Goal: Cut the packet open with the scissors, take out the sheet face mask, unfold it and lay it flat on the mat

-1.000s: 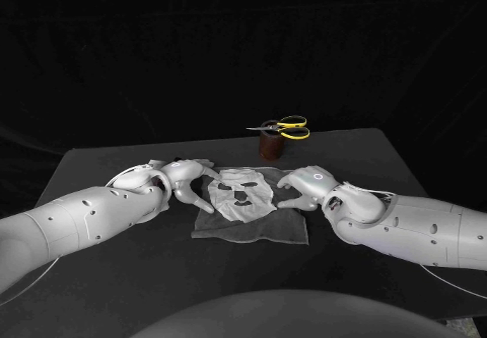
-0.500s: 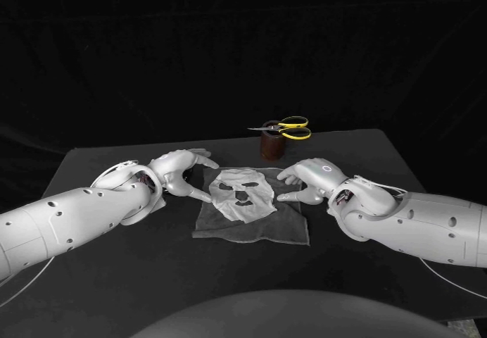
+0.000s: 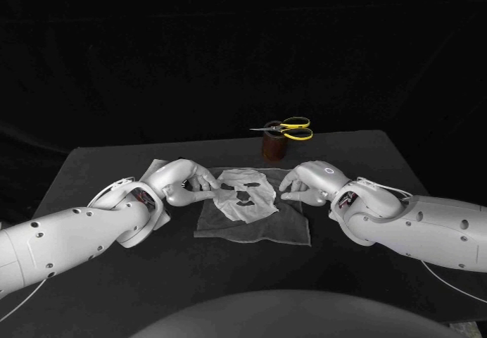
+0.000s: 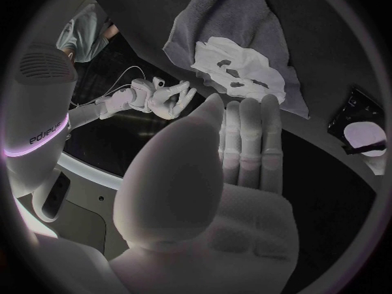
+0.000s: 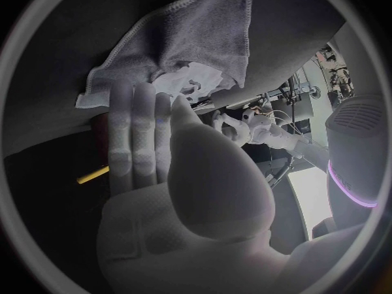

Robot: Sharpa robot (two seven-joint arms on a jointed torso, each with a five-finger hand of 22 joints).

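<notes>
The white sheet mask [image 3: 243,195] lies unfolded, face up, on the grey mat [image 3: 259,227] in the middle of the table. My left hand [image 3: 186,182] is at the mask's upper left edge, fingertips in the air near it; the left wrist view shows its fingers [image 4: 245,134] straight and holding nothing, the mask [image 4: 234,65] just past them. My right hand [image 3: 305,181] is at the mask's upper right edge, fingers in the air beside it. The yellow-handled scissors [image 3: 287,128] stand in a brown holder [image 3: 273,147] behind the mat. A pale packet corner [image 3: 152,167] pokes out behind my left hand.
The mat [image 5: 188,39] is rumpled along its near edge. The holder with the scissors stands close behind the mask's top. Bare black table lies to the left, to the right and in front of the mat.
Both hands have risen beside the mask and their fingers have drawn together. The mask lies much as before on the mat.
</notes>
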